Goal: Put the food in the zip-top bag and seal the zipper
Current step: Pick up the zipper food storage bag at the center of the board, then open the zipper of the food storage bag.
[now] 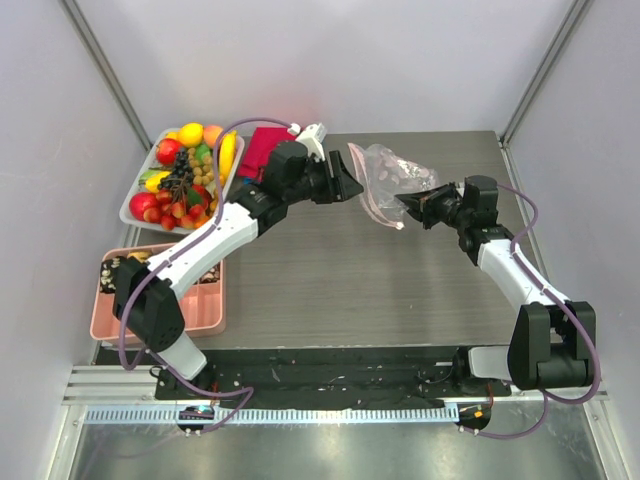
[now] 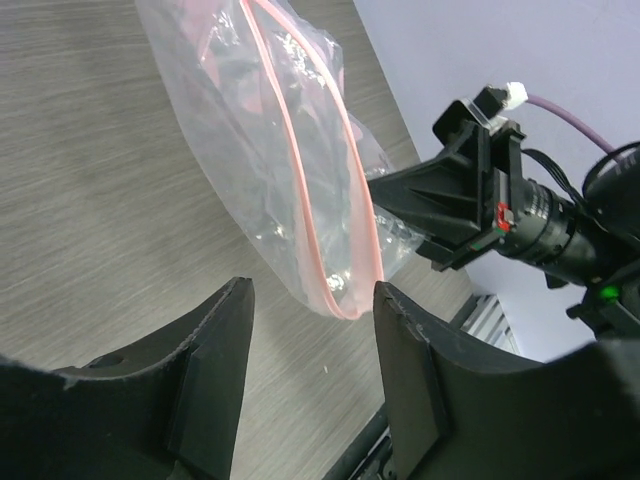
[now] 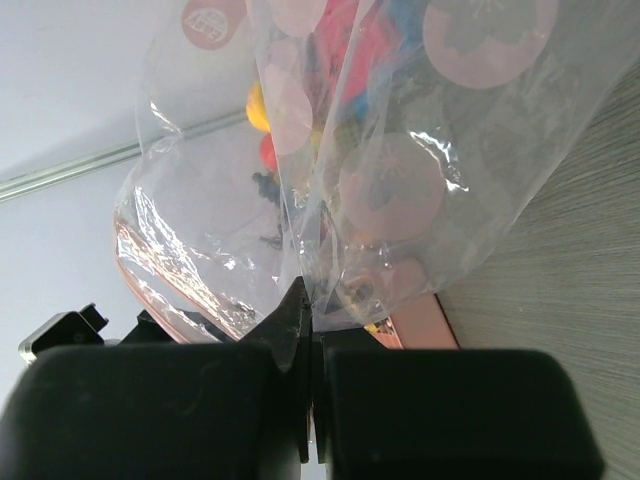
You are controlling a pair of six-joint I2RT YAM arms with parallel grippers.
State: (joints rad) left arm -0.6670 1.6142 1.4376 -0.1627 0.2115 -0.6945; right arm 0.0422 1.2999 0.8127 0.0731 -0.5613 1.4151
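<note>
Right jaws: clenched on a fold of the zip-top bag (image 3: 400, 180), holding it raised off the bench (image 1: 330, 290). Left jaws: released and spread, with the looped zipper (image 2: 350, 312) just ahead of the gap, ungripped. The food (image 1: 185, 175) lies heaped in the white tray (image 1: 130, 212) at far left, well apart from the bag.

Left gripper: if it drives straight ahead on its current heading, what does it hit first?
Probably the zip-top bag: its pink zipper edge hangs just ahead of the open left gripper. The right gripper, pinching the bag, sits beyond it. Exact depth is unclear.
</note>
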